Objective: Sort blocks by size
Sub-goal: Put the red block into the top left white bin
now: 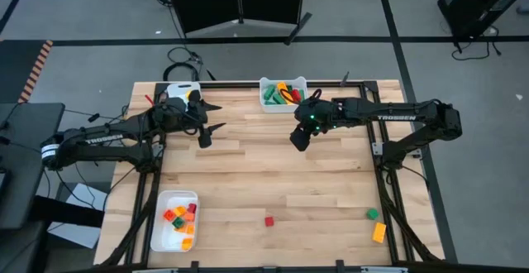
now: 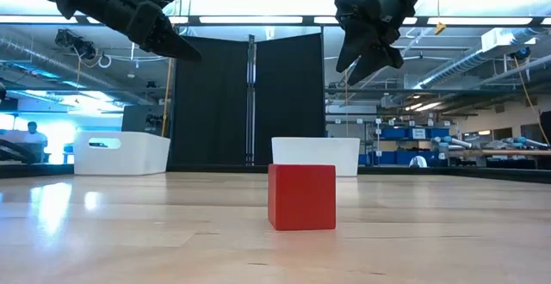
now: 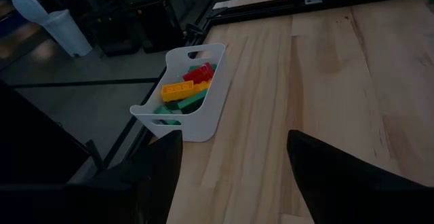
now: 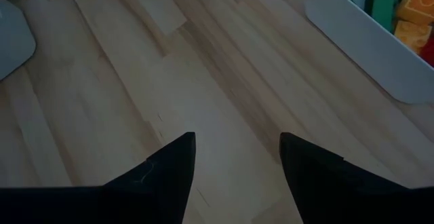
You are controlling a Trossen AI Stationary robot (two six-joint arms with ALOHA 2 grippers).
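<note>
Three blocks lie loose on the wooden table near its front edge: a small red one [image 1: 269, 221] [image 2: 301, 196], a green one [image 1: 373, 214] and an orange one [image 1: 378, 232]. More blocks, green, red and yellow, fill the white tray [image 1: 283, 93] [image 3: 183, 95] at the far centre. Small red, orange and green blocks sit in the near-left tray [image 1: 175, 221]. My left gripper [image 1: 219, 117] [image 3: 234, 176] hangs open above the far left of the table. My right gripper [image 1: 297, 141] [image 4: 237, 163] hangs open, tilted down, just in front of the far-centre tray. Neither holds anything.
A third white tray [image 1: 180, 93] stands at the far left corner behind my left gripper. A black frame runs along the table's edges [image 1: 388, 165]. Bare wood [image 1: 273, 178] spans the middle of the table between the arms and the loose blocks.
</note>
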